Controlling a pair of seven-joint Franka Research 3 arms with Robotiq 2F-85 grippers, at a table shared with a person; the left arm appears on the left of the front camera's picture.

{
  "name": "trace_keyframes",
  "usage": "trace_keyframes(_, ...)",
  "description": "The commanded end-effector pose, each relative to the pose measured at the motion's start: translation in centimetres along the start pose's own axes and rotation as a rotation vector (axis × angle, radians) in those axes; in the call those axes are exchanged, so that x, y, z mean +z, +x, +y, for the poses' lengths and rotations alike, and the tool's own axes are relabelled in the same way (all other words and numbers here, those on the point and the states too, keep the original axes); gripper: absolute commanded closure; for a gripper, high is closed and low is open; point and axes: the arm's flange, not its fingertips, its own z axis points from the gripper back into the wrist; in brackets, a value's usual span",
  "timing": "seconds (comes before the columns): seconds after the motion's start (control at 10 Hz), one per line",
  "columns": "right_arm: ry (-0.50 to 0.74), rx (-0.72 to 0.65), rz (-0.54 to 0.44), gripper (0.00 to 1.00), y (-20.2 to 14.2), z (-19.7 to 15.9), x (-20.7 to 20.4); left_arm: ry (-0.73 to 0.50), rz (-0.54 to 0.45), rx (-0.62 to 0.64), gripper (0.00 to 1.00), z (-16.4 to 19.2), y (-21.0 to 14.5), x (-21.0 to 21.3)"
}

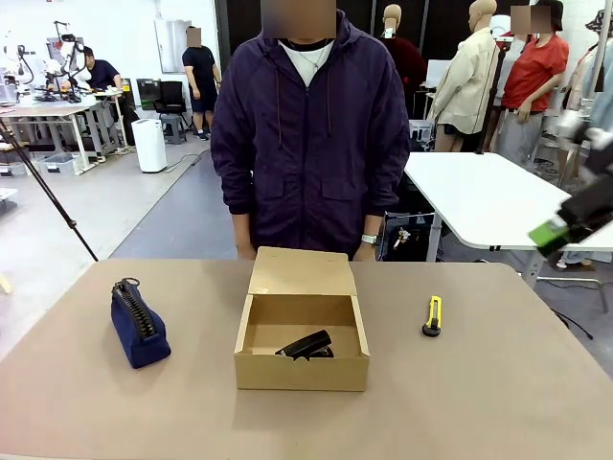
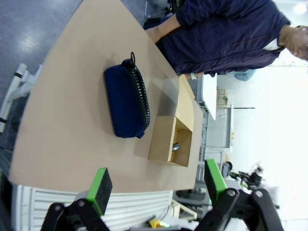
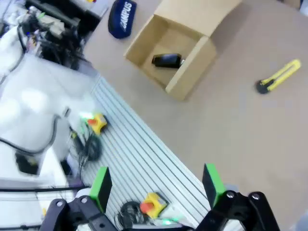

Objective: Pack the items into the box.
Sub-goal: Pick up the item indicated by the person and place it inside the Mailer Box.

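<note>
Nearest to us the box [image 1: 302, 369] stands open at the middle of the table [image 1: 498, 402] with the black tool [image 1: 306, 345] inside; the pouch [image 1: 140, 326] lies left of it and the knife [image 1: 433, 316] right, both apart from it. We see the right gripper [image 1: 558, 230] raised high at the right edge, blurred, and the left gripper [image 2: 157, 185] held near the table's left end, rolled sideways. Both have their fingers wide apart and hold nothing.
</note>
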Motion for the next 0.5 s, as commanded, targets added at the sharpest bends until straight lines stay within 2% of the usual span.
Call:
trace_keyframes(0.0,-0.027,-0.246,-0.584,0.0,-5.9,-1.7,0.4,-0.022,-0.005,-0.015,0.0,0.0,0.0,0.0)
trace_keyframes(0.2,0.035,-0.289,-0.691,0.0,-8.6,-3.8,0.3,-0.022,-0.005,-0.015,0.0,0.0,0.0,0.0)
trace_keyframes(0.3,0.027,-0.178,-0.277,0.0,-7.1,-2.8,1.7,-0.022,-0.005,-0.015,0.0,0.0,0.0,0.0)
trace_keyframes(0.4,0.027,-0.178,-0.277,0.0,-7.1,-2.8,1.7,-0.022,-0.005,-0.015,0.0,0.0,0.0,0.0)
